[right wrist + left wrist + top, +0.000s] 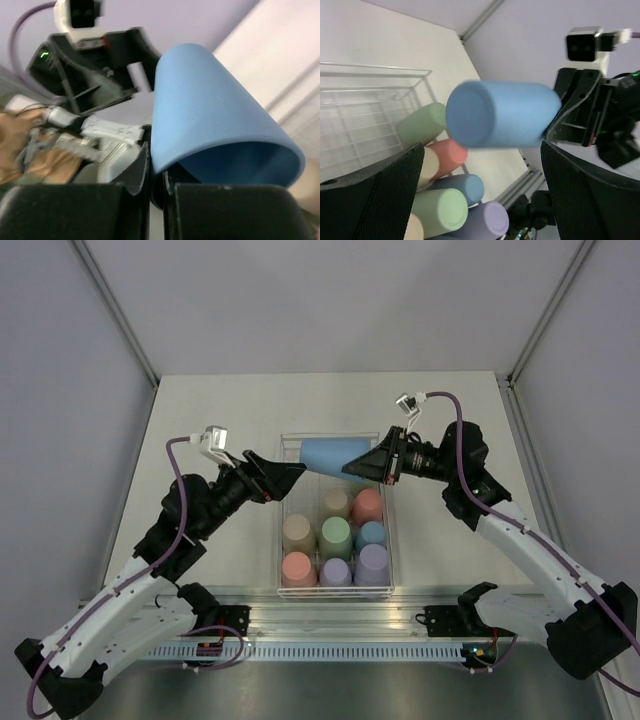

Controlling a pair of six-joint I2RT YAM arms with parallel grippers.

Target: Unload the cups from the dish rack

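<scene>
My right gripper [350, 467] is shut on the rim of a light blue cup [333, 454] and holds it on its side above the far end of the white wire dish rack [281, 540]. In the right wrist view the cup [215, 105] has its rim pinched between the jaws of the gripper [156, 176]. My left gripper [282, 471] is open, facing the cup's closed base from the left. In the left wrist view the cup [505, 120] hangs just beyond the spread gripper [482, 150]. Several pastel cups [334, 535] stand upside down in the rack.
An aluminium rail [330, 615] runs along the near edge below the rack. The white table [200, 420] lies to the left, right and behind the rack. Grey walls with metal posts enclose the sides and back.
</scene>
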